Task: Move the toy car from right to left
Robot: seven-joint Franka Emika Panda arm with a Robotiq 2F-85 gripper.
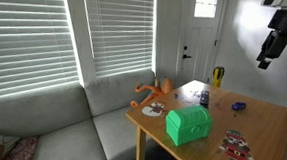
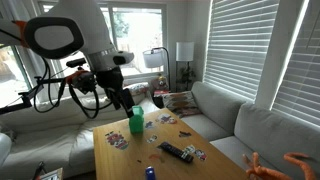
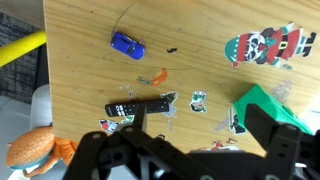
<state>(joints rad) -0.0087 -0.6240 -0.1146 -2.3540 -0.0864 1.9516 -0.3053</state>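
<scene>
The toy car is a tiny blue toy on the wooden table (image 3: 80, 80). It shows in the wrist view (image 3: 127, 44), near the table's far end in an exterior view (image 1: 238, 105), and at the near edge in an exterior view (image 2: 150, 173). My gripper (image 3: 203, 135) hangs high above the table, open and empty, in both exterior views (image 1: 270, 50) (image 2: 126, 98). It is well apart from the car. In the wrist view its dark fingers frame the bottom of the picture.
A green chest-shaped box (image 1: 188, 124) (image 3: 262, 108) stands on the table. A black remote (image 3: 140, 105), red-and-white patterned pieces (image 3: 262, 44) and small stickers lie around it. An orange toy (image 1: 155, 91) sits at the table edge by the grey sofa (image 1: 51, 124). A small dark sticker lies near the car.
</scene>
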